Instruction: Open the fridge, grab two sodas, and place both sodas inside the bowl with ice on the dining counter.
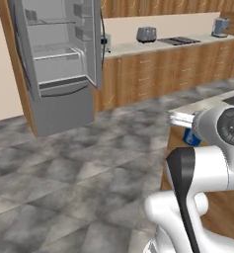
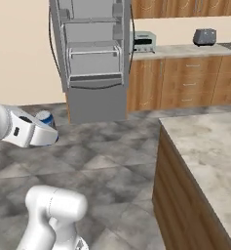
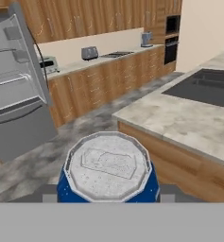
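With fingers [image 3: 107, 196] half-open around it, blue can [image 3: 107, 171] in grasp.

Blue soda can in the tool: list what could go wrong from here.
1. The blue soda can with a silver top hangs over the grey tiled floor; a slip drops it.
2. The beige marbled dining counter has a wooden side; a low carry could knock the can.
3. The grey steel fridge stands open.

Left and right base views: from behind the arm, facing the open fridge [image 1: 59, 64] across the floor, sharing fridge, wall counter [image 2: 185, 50] and dining counter [image 2: 209, 146]. Hand view: close behind the blue can [image 3: 107, 170], facing likewise.
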Available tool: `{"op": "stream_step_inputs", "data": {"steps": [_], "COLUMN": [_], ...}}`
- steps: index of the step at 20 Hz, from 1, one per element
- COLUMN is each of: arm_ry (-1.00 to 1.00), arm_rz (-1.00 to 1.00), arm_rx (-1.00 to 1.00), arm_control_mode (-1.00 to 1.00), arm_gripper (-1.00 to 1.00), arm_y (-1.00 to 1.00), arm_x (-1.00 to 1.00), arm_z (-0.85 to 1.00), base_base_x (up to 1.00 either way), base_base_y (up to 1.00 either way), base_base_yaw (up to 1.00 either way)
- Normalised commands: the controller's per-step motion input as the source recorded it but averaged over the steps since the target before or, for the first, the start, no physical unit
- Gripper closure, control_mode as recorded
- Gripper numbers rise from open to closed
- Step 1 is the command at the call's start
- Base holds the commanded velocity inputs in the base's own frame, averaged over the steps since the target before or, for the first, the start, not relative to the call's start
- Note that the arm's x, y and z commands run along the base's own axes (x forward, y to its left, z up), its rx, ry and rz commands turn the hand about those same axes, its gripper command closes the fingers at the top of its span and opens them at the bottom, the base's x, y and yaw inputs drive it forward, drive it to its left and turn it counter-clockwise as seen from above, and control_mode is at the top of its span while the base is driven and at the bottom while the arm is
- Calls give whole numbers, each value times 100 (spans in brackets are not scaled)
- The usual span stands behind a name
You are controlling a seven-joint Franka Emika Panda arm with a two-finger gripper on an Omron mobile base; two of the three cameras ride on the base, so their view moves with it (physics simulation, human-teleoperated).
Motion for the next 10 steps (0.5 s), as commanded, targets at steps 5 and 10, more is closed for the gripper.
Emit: {"op": "stream_step_inputs", "data": {"steps": [5, 10], "arm_ry": [0, 0], "arm_rz": [0, 0], "arm_rx": [0, 0], "arm_control_mode": [100, 100], "arm_gripper": [100, 100], "arm_y": [0, 0], "arm_x": [0, 0], "arm_z": [0, 0], "base_base_x": [-100, -100], "base_base_y": [-6, -36], "base_base_yaw": [-10, -10]}}
